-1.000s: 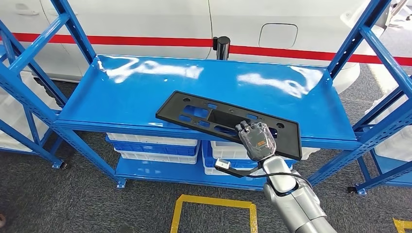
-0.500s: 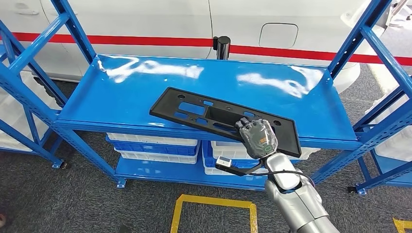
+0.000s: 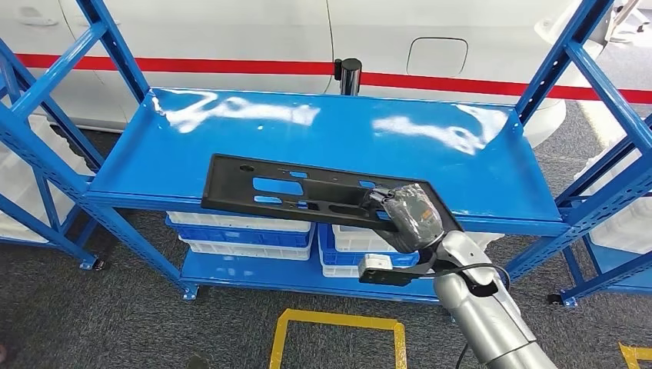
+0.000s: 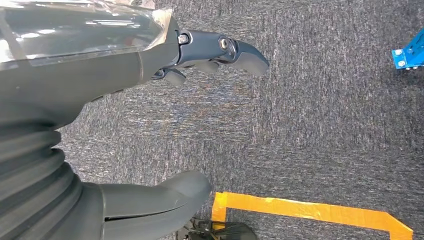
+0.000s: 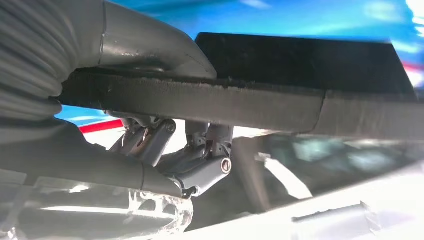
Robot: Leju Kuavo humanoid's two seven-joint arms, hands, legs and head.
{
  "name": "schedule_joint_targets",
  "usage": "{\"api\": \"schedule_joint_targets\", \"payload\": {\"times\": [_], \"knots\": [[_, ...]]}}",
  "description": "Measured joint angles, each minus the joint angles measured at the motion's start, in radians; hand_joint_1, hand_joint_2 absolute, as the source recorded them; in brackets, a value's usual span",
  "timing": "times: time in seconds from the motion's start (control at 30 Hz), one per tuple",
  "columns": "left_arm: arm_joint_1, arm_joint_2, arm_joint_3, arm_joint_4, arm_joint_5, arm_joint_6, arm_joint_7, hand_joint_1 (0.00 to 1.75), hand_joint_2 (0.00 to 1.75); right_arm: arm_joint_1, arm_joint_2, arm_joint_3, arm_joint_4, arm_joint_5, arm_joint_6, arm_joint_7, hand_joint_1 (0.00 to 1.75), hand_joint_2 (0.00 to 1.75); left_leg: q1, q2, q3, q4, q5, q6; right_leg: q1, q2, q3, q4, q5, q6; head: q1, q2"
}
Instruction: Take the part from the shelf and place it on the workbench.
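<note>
Silver jointed right arm looped by a black cable; dark right hand under clear film; grey ribbed cover, thick thumb on left hand.

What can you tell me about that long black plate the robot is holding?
The black part is a long, flat, matte panel, plastic by its look, with several rectangular cut-outs and small holes. The right hand grips its right end, thumb on one face and fingers on the other. It is held roughly level at the front edge of the blue shelf, its left end free.
</note>
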Motion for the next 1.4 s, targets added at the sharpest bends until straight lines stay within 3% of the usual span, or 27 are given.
{"api": "schedule_joint_targets", "payload": {"times": [0.13,0.33,0.5,0.6,0.67,0.73,0.77,0.8,0.87,0.93,0.97,1.07,1.13,1.23,1.27,1.3,1.33,1.4], "knots": [[-0.001,0.003,0.001,0.000,0.000,-0.015,0.047,0.00,1.75,0.021,-0.050,-0.026,-0.108,-0.099,0.055,-0.057,1.73,1.75,-0.001,-0.002,-0.001,0.000,0.002,0.003,0.000,-0.001,0.000,0.000,0.000,0.001,0.000,0.000],[-0.007,0.007,0.002,0.000,-0.006,-0.044,0.104,0.00,1.75,0.066,-0.087,-0.058,-0.199,-0.087,0.062,-0.061,1.73,1.75,-0.001,-0.003,-0.003,0.002,0.001,0.005,-0.003,-0.002,0.000,-0.001,0.001,0.001,0.000,0.000],[-0.020,0.013,0.002,-0.001,-0.011,-0.055,0.123,0.00,1.75,0.101,-0.093,-0.073,-0.238,-0.078,0.059,-0.068,1.73,1.75,-0.004,-0.003,-0.005,0.008,-0.005,0.014,-0.015,-0.002,0.001,-0.003,0.000,0.008,0.000,0.000],[-0.030,0.016,0.002,-0.002,-0.016,-0.058,0.131,0.00,1.75,0.116,-0.094,-0.081,-0.264,-0.059,0.055,-0.065,1.73,1.75,0.001,-0.001,0.005,-0.011,0.006,0.026,-0.013,-0.003,-0.003,0.007,-0.008,0.013,0.000,0.000],[-0.038,0.017,0.002,-0.003,-0.017,-0.060,0.132,0.00,1.75,0.123,-0.095,-0.087,-0.273,-0.052,0.051,-0.060,1.73,1.75,0.008,0.001,0.013,-0.025,0.014,0.034,-0.011,-0.002,-0.044,0.092,-0.050,0.004,0.002,0.000],[-0.044,0.018,0.002,-0.003,-0.017,-0.064,0.132,0.00,1.75,0.130,-0.095,-0.090,-0.276,-0.048,0.049,-0.056,1.73,1.75,0.008,0.000,0.013,-0.026,0.015,0.036,-0.011,-0.002,-0.113,0.231,-0.104,-0.003,0.004,0.000],[-0.045,0.018,0.002,-0.003,-0.017,-0.066,0.132,0.00,1.75,0.135,-0.096,-0.090,-0.277,-0.045,0.049,-0.055,1.73,1.75,0.009,-0.001,0.013,-0.025,0.014,0.035,-0.012,-0.002,-0.137,0.277,-0.117,0.000,0.004,0.000],[-0.046,0.018,0.002,-0.003,-0.017,-0.067,0.133,0.00,1.75,0.140,-0.096,-0.091,-0.277,-0.043,0.049,-0.055,1.73,1.75,0.009,-0.002,0.012,-0.024,0.014,0.034,-0.014,-0.002,-0.142,0.285,-0.114,0.007,0.004,0.000],[-0.047,0.018,0.002,-0.003,-0.017,-0.069,0.134,0.00,1.75,0.145,-0.096,-0.091,-0.278,-0.041,0.049,-0.054,1.73,1.75,0.014,-0.004,0.012,-0.016,0.008,0.025,-0.022,-0.003,-0.089,0.179,-0.064,0.028,0.004,0.000],[-0.049,0.019,0.002,-0.003,-0.018,-0.072,0.134,0.00,1.75,0.146,-0.095,-0.093,-0.280,-0.040,0.048,-0.054,1.73,1.75,0.015,-0.006,0.009,-0.001,-0.002,0.009,-0.025,-0.002,-0.027,0.057,-0.022,0.035,0.007,0.000],[-0.051,0.019,0.002,-0.003,-0.017,-0.074,0.134,0.00,1.75,0.147,-0.095,-0.094,-0.281,-0.039,0.048,-0.054,1.73,1.75,0.013,-0.007,0.006,0.006,-0.006,0.001,-0.025,0.000,-0.012,0.031,-0.014,0.030,0.007,0.000],[-0.053,0.020,0.003,-0.003,-0.014,-0.078,0.133,0.00,1.75,0.154,-0.094,-0.097,-0.285,-0.033,0.046,-0.051,1.73,1.75,0.015,-0.008,0.000,0.012,-0.009,-0.011,-0.022,0.003,-0.012,0.030,-0.011,0.007,0.003,0.000],[-0.055,0.021,0.003,-0.003,-0.013,-0.079,0.132,0.00,1.75,0.156,-0.093,-0.099,-0.287,-0.029,0.045,-0.050,1.73,1.75,0.020,-0.006,-0.016,0.049,-0.038,-0.020,-0.024,0.003,-0.013,0.030,-0.009,-0.006,0.001,0.000],[-0.057,0.020,0.003,-0.003,-0.013,-0.082,0.131,0.00,1.75,0.157,-0.091,-0.105,-0.288,-0.026,0.045,-0.050,1.73,1.75,0.021,-0.004,-0.099,0.230,-0.134,-0.030,-0.020,0.001,-0.017,0.029,-0.007,-0.018,-0.001,0.000],[-0.057,0.020,0.003,-0.003,-0.013,-0.083,0.131,0.00,1.75,0.158,-0.091,-0.106,-0.288,-0.025,0.045,-0.050,1.73,1.75,0.021,-0.003,-0.124,0.282,-0.151,-0.029,-0.018,0.001,-0.018,0.029,-0.006,-0.020,0.000,0.000],[-0.057,0.020,0.004,-0.003,-0.013,-0.084,0.131,0.00,1.75,0.160,-0.091,-0.108,-0.288,-0.024,0.045,-0.050,1.73,1.75,0.021,-0.003,-0.133,0.301,-0.150,-0.027,-0.015,0.000,-0.019,0.030,-0.006,-0.022,-0.001,0.000],[-0.057,0.020,0.004,-0.003,-0.013,-0.085,0.131,0.00,1.75,0.161,-0.091,-0.109,-0.288,-0.023,0.045,-0.051,1.73,1.75,0.021,-0.003,-0.121,0.280,-0.130,-0.022,-0.013,0.000,-0.019,0.030,-0.005,-0.022,-0.001,0.000],[-0.059,0.020,0.004,-0.003,-0.012,-0.087,0.131,0.00,1.75,0.161,-0.091,-0.112,-0.288,-0.022,0.045,-0.051,1.73,1.75,0.017,-0.004,-0.050,0.147,-0.066,-0.007,-0.010,0.001,-0.017,0.030,-0.004,-0.022,-0.001,0.000]]}}
